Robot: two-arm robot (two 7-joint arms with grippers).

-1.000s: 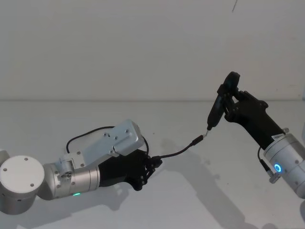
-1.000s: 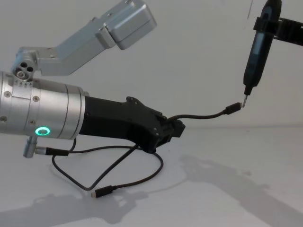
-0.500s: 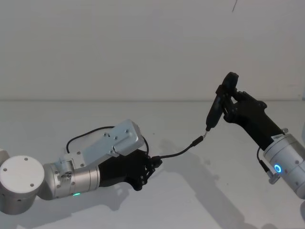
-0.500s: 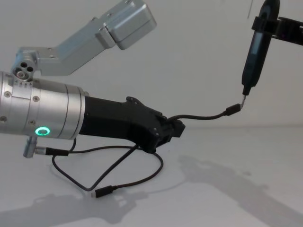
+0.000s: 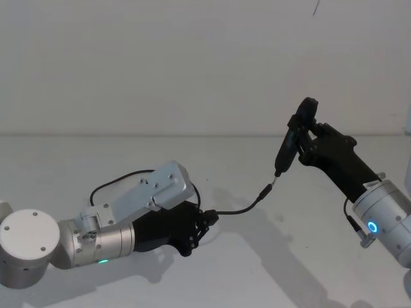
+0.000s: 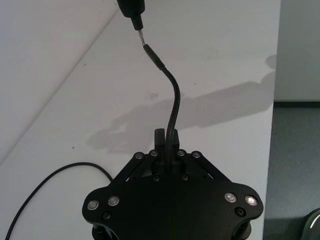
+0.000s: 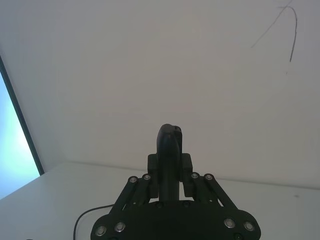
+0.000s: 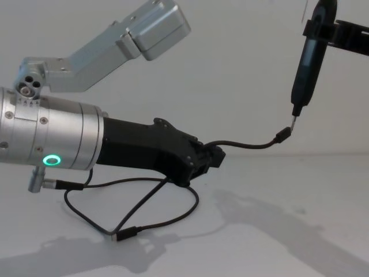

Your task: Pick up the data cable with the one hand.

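Already your left gripper (image 8: 210, 158) is clamping the cable (image 8: 242, 144) a little behind its near plug, which is sticking up toward the pen tool (image 8: 307, 57). Your right gripper (image 5: 307, 138) is gripping that pen tool, whose metal tip is touching or just beside the raised plug. Behind the left gripper, the rest of the cable is looping on the table (image 8: 277, 231), far plug lying flat. So the grasp looks done; lifting the loop clear is what's left.
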